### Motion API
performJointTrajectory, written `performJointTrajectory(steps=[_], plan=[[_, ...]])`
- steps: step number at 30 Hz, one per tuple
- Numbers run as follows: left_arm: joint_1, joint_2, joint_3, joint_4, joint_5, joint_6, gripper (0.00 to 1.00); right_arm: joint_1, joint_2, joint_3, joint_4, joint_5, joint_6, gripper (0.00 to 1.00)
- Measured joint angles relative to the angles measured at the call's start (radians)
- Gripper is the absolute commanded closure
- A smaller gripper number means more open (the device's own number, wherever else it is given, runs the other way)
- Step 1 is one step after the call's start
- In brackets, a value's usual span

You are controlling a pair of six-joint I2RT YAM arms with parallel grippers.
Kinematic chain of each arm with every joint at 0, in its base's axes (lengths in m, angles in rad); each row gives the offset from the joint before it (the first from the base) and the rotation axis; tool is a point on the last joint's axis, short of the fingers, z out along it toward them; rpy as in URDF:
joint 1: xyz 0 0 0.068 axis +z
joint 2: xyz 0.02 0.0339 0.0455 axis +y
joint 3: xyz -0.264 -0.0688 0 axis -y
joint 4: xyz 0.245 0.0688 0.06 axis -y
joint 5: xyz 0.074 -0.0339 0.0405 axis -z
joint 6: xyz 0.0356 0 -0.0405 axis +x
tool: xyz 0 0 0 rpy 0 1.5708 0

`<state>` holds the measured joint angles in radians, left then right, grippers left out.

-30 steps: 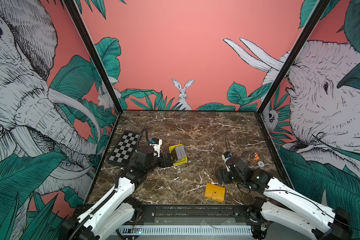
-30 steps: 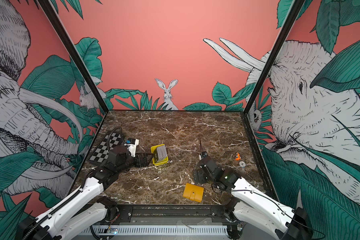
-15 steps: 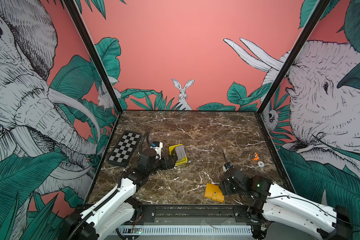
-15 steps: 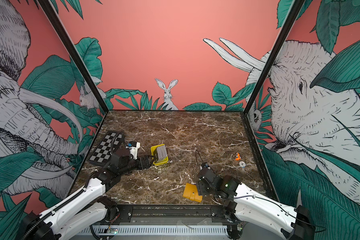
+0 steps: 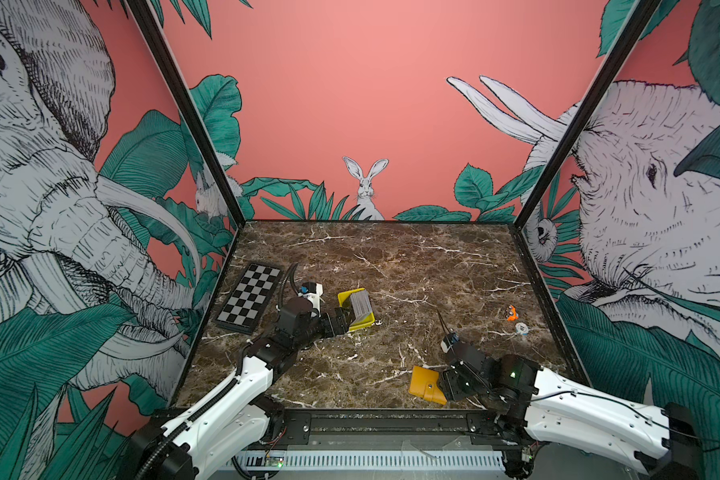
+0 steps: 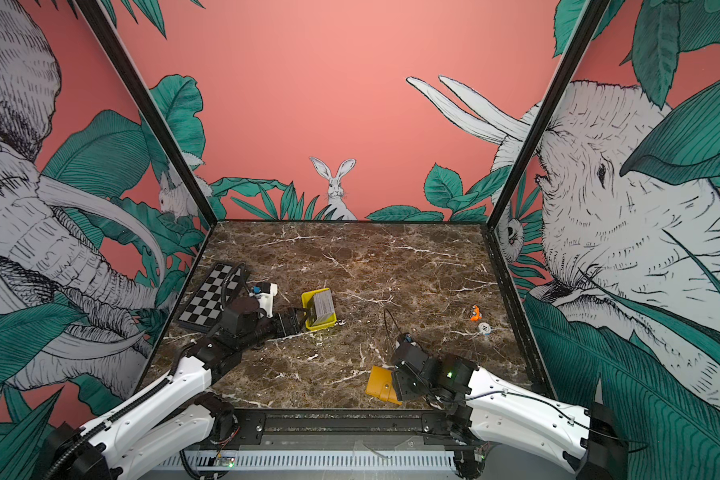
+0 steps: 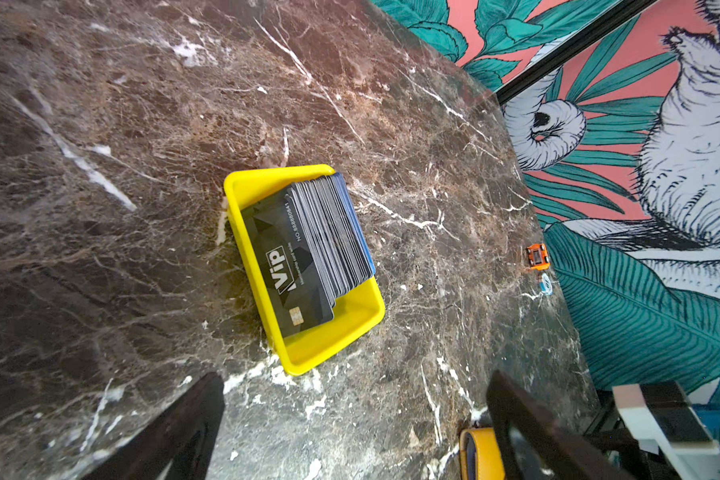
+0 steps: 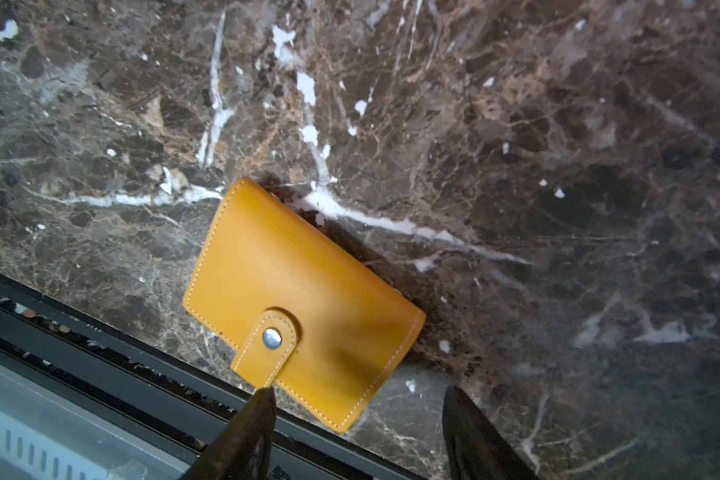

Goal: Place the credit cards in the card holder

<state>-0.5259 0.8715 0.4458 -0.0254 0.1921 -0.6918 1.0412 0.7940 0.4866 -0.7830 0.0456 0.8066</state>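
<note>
Right tool (image 8: 358,395) part-open, empty, at card holder (image 8: 292,282) snap tab (image 8: 267,345): pinch tab tip, peel upward. Left tool (image 7: 354,376) wide open.

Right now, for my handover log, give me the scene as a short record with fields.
card holder: closed, snap tab fastened, flat on the marble table near its front edge
credit cards: stacked in the yellow tray
left claw: open, empty, just short of the tray
right claw: open, at the card holder's tab end, nothing gripped
other: checkerboard plate at the left
</note>
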Motion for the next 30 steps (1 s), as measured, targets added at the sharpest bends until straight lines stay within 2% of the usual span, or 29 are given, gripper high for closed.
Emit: performJointTrajectory(steps=[11, 22, 30], plan=[[0.0, -0.036, -0.003, 0.001, -0.013, 0.013, 0.01, 0.037, -0.014, -0.062, 0.01, -0.041, 0.083, 0.44], [0.0, -0.039, -0.003, 0.001, 0.011, 0.035, 0.01, 0.066, 0.098, -0.076, 0.174, -0.052, 0.169, 0.57], [0.0, -0.039, -0.003, 0.002, 0.029, 0.038, 0.01, 0.077, 0.214, -0.066, 0.306, -0.013, 0.226, 0.65]])
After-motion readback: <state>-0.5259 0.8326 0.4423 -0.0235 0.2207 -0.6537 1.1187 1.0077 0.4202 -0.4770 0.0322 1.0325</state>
